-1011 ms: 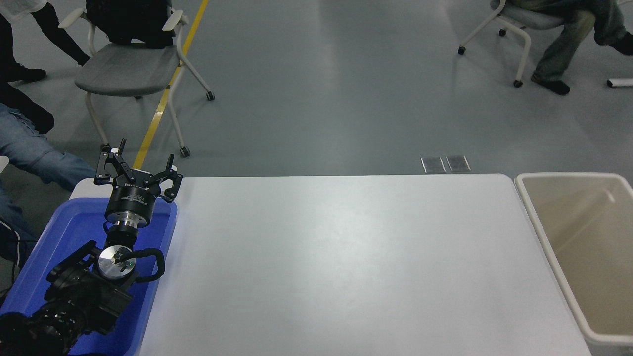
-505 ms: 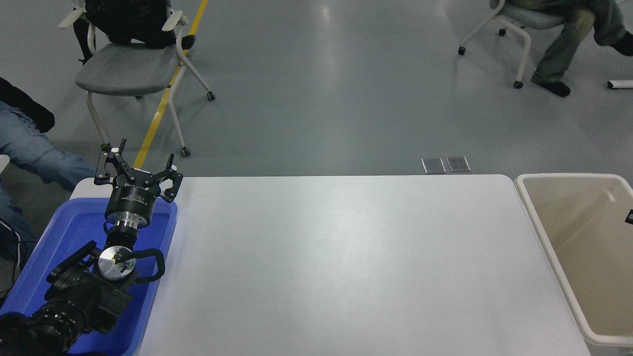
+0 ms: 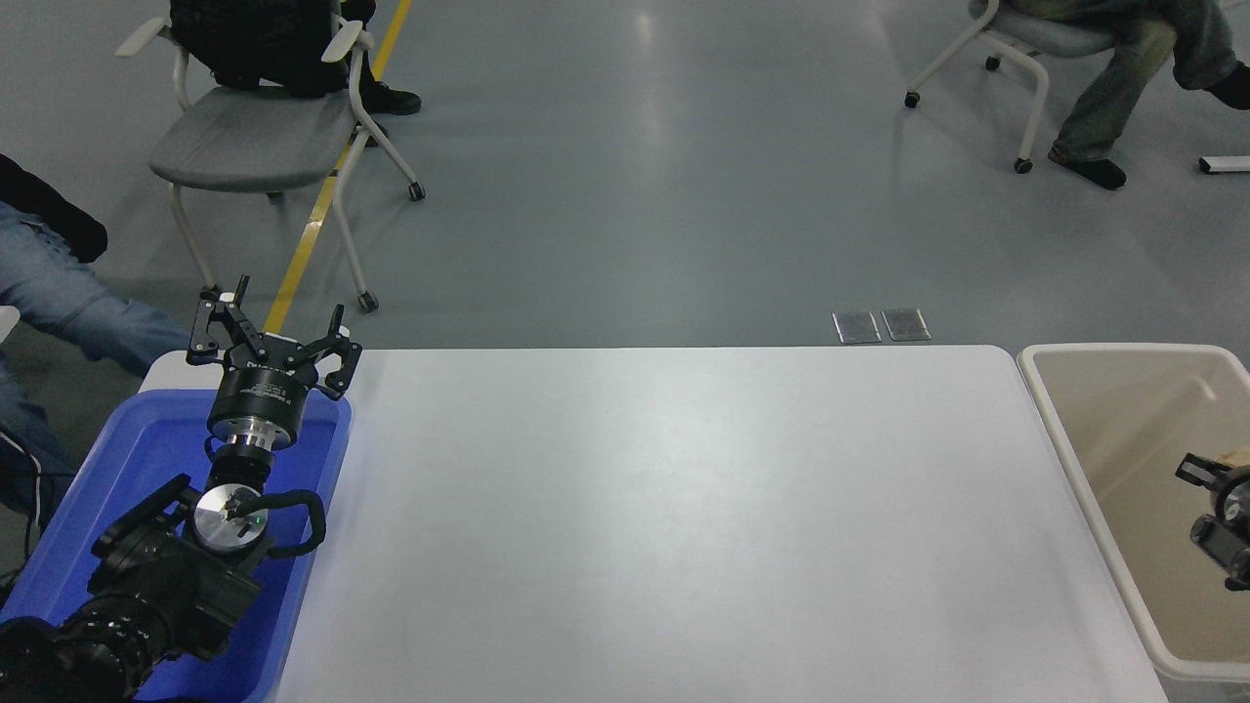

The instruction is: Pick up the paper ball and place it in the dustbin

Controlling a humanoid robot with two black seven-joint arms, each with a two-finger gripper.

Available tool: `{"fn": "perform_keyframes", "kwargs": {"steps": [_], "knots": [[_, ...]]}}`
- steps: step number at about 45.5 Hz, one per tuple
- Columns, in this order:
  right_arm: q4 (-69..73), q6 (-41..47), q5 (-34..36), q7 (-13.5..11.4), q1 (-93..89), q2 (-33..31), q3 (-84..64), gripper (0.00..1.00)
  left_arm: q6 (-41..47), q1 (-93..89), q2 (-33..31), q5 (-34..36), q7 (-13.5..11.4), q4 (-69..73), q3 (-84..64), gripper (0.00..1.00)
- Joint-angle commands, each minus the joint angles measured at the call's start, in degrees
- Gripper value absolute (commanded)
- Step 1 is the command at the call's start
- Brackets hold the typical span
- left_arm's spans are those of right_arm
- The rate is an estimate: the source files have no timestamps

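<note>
— While the head view looked down over the white table [image 3: 664,508], what was the right gripper [image 3: 1221,483] doing?

— It reached in from the right edge, above the inside of the dustbin [image 3: 1060,430]. Only a black finger and part of the wrist showed; the rest was cut off by the picture's edge, so I could not tell whether the fingers were apart or together.

— And the paper ball?

— A small tan scrap [image 3: 1238,456] sat right at the gripper's tip, against the picture's edge. It may have been the paper ball, touching or just beside the finger, but too little of it showed to be sure, or to say whether it was held.

— The left gripper [image 3: 271,337]?

— Parked at the lower left, over the far end of the blue tray [image 3: 322,508], its fingers spread wide with nothing between them.

— Anyone about?

— Legs in jeans [image 3: 68,303] at the left edge, a grey chair [image 3: 259,137] beyond the table, and a seated person [image 3: 1123,59] at the top right.
</note>
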Motion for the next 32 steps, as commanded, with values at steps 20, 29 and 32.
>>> {"fn": "perform_keyframes", "kwargs": {"steps": [20,29,32], "knots": [[-1.06,-2.00,0.67,-0.01,-0.77,1.73,-0.17,1.00,0.00,0.00,0.00,-0.01,-0.01,0.00,0.00,0.99],[-0.97,-2.09,1.98,0.07,1.42,1.29,1.84,1.00,0.00,0.00,0.00,-0.01,-0.10,0.00,0.00,0.99],[-1.06,-2.09,4.61,0.07,2.65,0.94,4.39,1.00,0.00,0.00,0.00,-0.01,-0.01,0.00,0.00,0.99]]}}
